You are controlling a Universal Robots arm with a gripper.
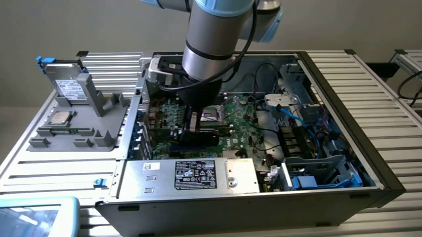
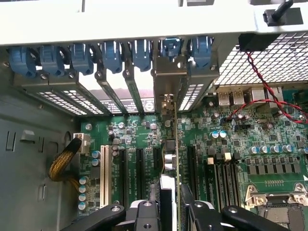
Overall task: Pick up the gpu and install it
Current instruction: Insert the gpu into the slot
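The gpu (image 2: 169,161) stands on edge over the green motherboard (image 2: 240,144), in line with an expansion slot. Its silver end bracket (image 2: 168,74) reaches up to the case's rear slot openings, under a blue clip. My gripper (image 2: 171,214) is shut on the card, one black finger (image 2: 147,214) on each side. In the exterior view the arm reaches down into the open computer case (image 1: 343,123), and the gripper (image 1: 192,129) holds the dark gpu (image 1: 201,138) low against the motherboard (image 1: 244,111).
A silver power supply (image 1: 197,175) with a black label lies at the case's near side. Blue retention clips (image 2: 110,55) line the rear slots. Red and black wires (image 2: 255,72) and a CPU socket (image 2: 279,202) are nearby. A grey tray (image 1: 72,123) with parts sits outside the case.
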